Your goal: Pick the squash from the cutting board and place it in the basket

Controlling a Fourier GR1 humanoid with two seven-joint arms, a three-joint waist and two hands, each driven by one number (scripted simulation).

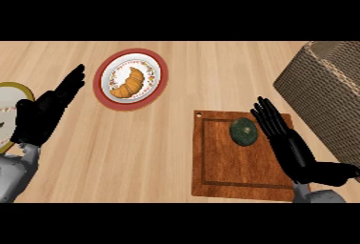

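Sitting on the cutting board (239, 157) near the middle of its 12 o'clock edge: the squash (245, 131), dark green, round, not held by anything. Board is brown wood with a groove round its border and a small hole at its 11 o'clock corner; it lies flat on the light wooden desk (141, 157), at about 4 o'clock from view centre.

Right robot hand (292, 145) is over the board's 3 o'clock edge, fingers straight and spread apart, tips pointing toward 11 o'clock. Fingertips are just beside the squash on its 3 o'clock side; can't tell whether they touch it. Thumb sticks out toward 3 o'clock, off the board.

Basket (323, 95): woven, tan-brown, at the view's 3 o'clock edge, partly cut off by the frame. Its near wall is just beside the board's 3 o'clock side. Nothing visible inside from this angle.

Left robot hand (42, 114) is at the view's 9 o'clock edge, open, fingers straight and pointing up toward 1 o'clock, holding nothing. It partly covers a yellow-rimmed plate (10, 95) that is cut off by the edge.

At 11 o'clock from centre: a red-rimmed plate (105, 97) with a croissant (128, 82) on it, well apart from the board.
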